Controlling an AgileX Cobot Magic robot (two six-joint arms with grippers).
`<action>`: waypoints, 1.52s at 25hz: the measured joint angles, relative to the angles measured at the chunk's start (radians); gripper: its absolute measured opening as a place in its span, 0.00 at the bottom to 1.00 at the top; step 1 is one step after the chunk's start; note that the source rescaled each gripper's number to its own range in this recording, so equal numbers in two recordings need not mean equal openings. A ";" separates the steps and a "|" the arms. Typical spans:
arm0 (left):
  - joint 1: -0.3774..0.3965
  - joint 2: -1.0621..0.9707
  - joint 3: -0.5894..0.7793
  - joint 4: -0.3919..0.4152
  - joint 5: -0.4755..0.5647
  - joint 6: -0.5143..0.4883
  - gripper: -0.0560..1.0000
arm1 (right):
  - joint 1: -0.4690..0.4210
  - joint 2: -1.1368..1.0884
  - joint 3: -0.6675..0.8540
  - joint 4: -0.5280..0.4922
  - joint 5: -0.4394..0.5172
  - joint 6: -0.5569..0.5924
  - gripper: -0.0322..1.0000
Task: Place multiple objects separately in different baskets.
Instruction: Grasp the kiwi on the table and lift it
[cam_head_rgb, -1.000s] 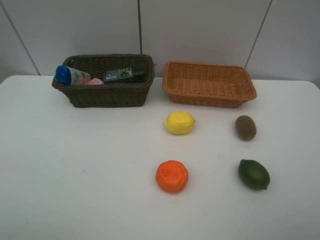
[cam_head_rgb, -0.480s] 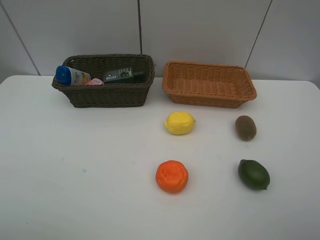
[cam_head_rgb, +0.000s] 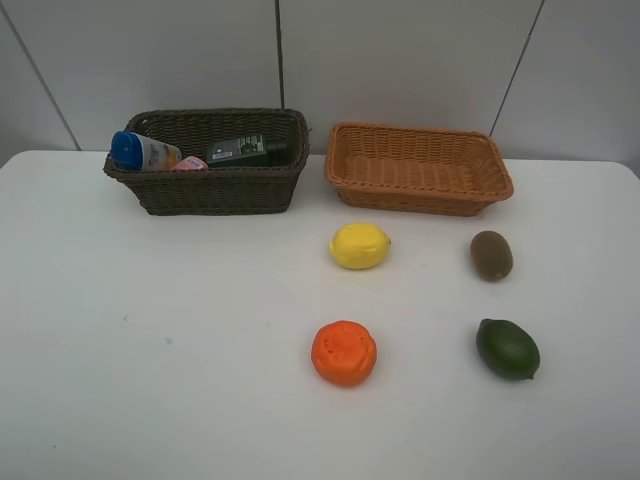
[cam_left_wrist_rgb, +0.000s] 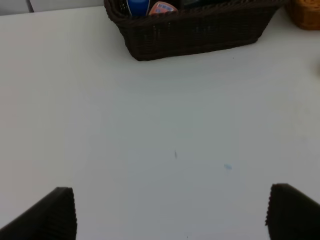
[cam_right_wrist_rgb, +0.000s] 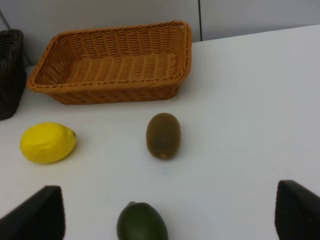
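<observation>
Evidently nothing has been moved lately: the left gripper (cam_left_wrist_rgb: 170, 212) and right gripper (cam_right_wrist_rgb: 167, 212) are kept spread and empty. The dark green fruit (cam_right_wrist_rgb: 142, 222) is seen just ahead of the right gripper, the brown kiwi (cam_right_wrist_rgb: 163, 135) beyond it, the light orange-tan basket (cam_right_wrist_rgb: 115, 94) farther still. Fruit sorting is judged unstarted.

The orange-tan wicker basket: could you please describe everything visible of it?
The orange-tan wicker basket is rectangular and shallow, woven of light orange strands, with a braided rim and outward-flaring walls. It stands upright and empty at the back of the white table, right of the dark brown basket in the high view, with a gap between. The lemon and kiwi lie before it, not touching.
</observation>
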 joint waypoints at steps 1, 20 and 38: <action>0.000 0.000 0.000 -0.001 0.000 0.000 0.98 | 0.000 0.000 0.000 0.000 0.000 0.000 1.00; 0.000 0.000 0.000 -0.001 -0.001 0.000 0.98 | 0.000 0.479 -0.059 -0.004 -0.074 0.000 1.00; 0.000 0.000 0.000 -0.001 -0.004 0.000 0.98 | 0.103 1.718 -0.559 -0.014 -0.145 -0.047 1.00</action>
